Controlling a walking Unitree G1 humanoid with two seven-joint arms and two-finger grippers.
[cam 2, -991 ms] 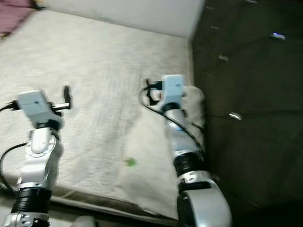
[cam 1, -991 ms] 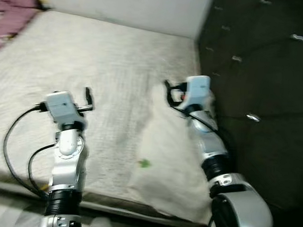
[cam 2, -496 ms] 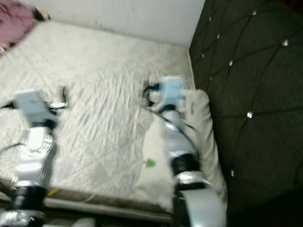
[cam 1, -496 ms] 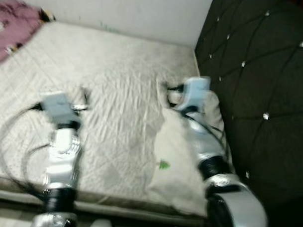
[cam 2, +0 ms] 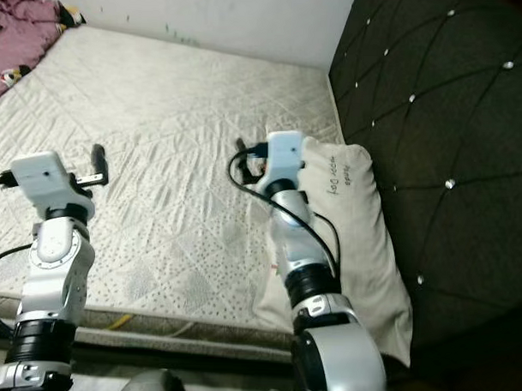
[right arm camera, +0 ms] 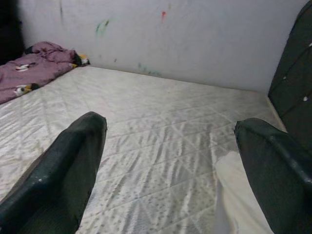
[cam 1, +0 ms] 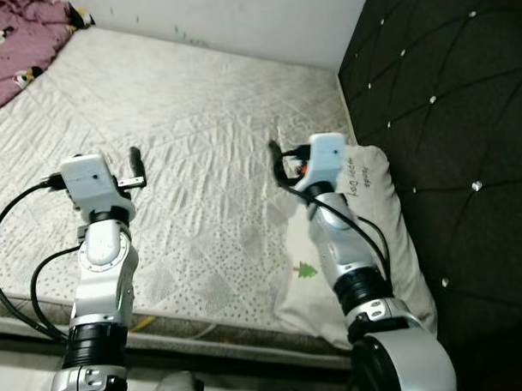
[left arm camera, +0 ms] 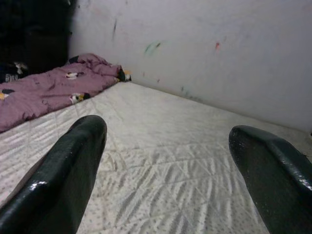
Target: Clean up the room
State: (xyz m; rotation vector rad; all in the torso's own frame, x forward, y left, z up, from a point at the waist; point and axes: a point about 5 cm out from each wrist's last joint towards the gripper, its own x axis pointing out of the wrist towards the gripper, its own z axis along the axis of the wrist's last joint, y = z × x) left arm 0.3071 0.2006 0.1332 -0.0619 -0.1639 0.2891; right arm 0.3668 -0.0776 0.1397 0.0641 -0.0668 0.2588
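Both pairs of jaws stand wide apart and hold nothing. The left gripper [left arm camera: 165,170] hovers above the bare mattress [cam 1: 203,142], its two black fingers [left arm camera: 63,175] spread with only quilted fabric between them. The right gripper [right arm camera: 168,170] is just as wide, raised over the mattress close to the inner edge of the cream pillow [cam 1: 371,242], a corner of which shows beside one finger in the right wrist view; whether that finger touches the pillow is hard to tell.

The pillow lies along the right side of the bed, against the dark tufted headboard [cam 1: 444,107], with a small green tree print [cam 1: 306,270] near its front and some writing near its far end. The right arm reaches over it.

The mattress is off-white, quilted in a diamond pattern, and slightly stained. A crumpled mauve blanket [cam 1: 22,33] with small printed figures lies at the far left corner. A pale wall [left arm camera: 204,44] with a few coloured marks runs behind the bed.
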